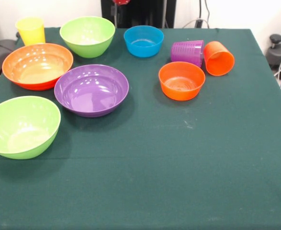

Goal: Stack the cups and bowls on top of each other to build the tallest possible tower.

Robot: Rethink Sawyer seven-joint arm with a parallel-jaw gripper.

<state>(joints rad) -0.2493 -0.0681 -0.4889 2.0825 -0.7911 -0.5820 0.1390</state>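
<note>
Front view shows cups [200,52] and bowls [91,89] unstacked; jaws unseen, state unknowable.

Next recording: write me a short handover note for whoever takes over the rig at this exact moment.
Gripper: not in view.
Nothing is stacked; everything stands or lies apart on the green tablecloth.
Upright: yellow cup, two lime bowls, large orange bowl, purple bowl, blue bowl, small orange bowl.
On their sides, close together: purple ribbed cup, orange cup.
Done: nothing. Left: the whole tower; probably right the two tipped cups first.
</note>
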